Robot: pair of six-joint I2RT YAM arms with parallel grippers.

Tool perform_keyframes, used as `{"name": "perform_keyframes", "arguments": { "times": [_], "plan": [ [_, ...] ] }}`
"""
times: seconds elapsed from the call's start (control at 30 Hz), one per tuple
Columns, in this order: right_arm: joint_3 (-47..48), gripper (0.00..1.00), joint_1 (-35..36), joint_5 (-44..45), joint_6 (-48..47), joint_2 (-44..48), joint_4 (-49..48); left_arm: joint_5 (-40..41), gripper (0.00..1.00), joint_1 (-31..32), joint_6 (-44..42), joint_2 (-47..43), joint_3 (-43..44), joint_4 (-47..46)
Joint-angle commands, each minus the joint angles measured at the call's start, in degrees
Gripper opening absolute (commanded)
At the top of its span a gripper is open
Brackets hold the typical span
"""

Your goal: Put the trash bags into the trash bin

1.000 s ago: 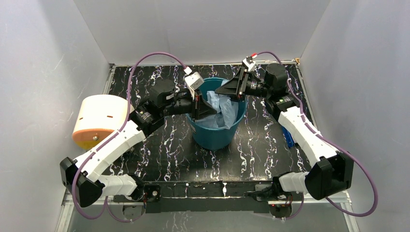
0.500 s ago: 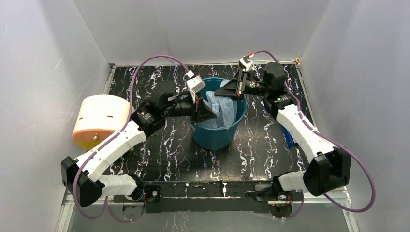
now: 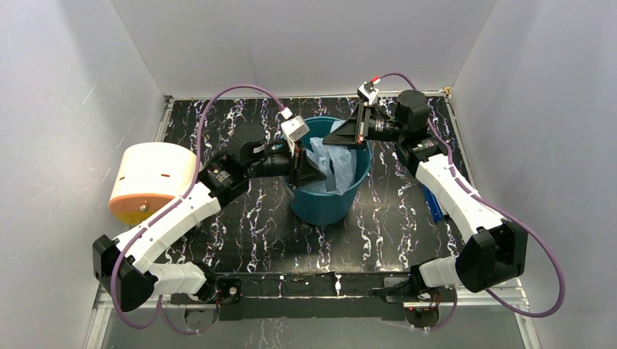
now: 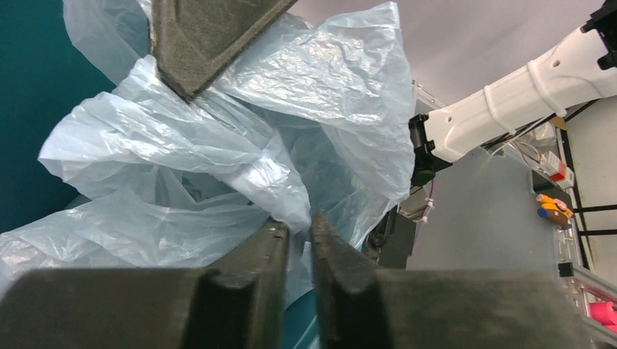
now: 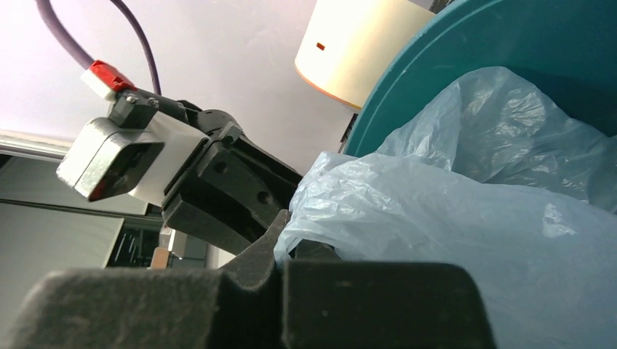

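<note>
Trash bag (image 3: 331, 163) sits crumpled inside the trash bin (image 3: 324, 207), its folds rising above the rim. Your top view partly hides both sets of jaws; the wrist views show them. Right gripper (image 5: 282, 251): pressed together, pinching the bag's edge, arm reaching in over the far-right rim. Left gripper (image 4: 300, 222): jaws a narrow slit apart, film at the tips but unclamped, forearm level at the left rim.

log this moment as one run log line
trash bag: crumpled in trash bin | left jaws: barely apart at bag fold, grip unclear | right jaws: shut on trash bag
</note>
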State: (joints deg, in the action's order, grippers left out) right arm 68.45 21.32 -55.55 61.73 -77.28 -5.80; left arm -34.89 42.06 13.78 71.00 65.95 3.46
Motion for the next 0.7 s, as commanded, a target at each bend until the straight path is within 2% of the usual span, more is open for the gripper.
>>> {"name": "perform_keyframes", "arguments": {
  "times": [0.0,0.03,0.07,0.13,0.3,0.67],
  "plan": [
    [0.1,0.00,-0.1,-1.5,0.1,1.1,-4.6,2.1,0.24,-0.1,1.0,-1.4,-0.1,-0.9],
    [0.0,0.00,-0.1,-0.9,-0.3,1.6,-4.4,3.2,0.40,-0.1,1.1,-1.5,0.6,-0.3],
    [0.0,0.00,-0.2,-0.7,-0.8,1.9,-4.1,4.3,0.50,-0.1,0.9,-1.4,1.5,0.6],
    [0.1,0.00,-0.1,-0.6,-1.5,2.3,-3.6,5.9,0.57,-0.3,0.8,-1.0,3.3,1.8],
    [-0.9,0.00,-0.1,0.2,-1.5,3.0,-3.6,2.3,0.64,-1.0,4.9,-0.2,4.5,-3.1],
    [-1.2,0.00,-0.1,0.0,-0.4,3.6,-5.4,1.3,0.63,-2.2,11.6,2.0,2.3,-13.9]
  ]
}}
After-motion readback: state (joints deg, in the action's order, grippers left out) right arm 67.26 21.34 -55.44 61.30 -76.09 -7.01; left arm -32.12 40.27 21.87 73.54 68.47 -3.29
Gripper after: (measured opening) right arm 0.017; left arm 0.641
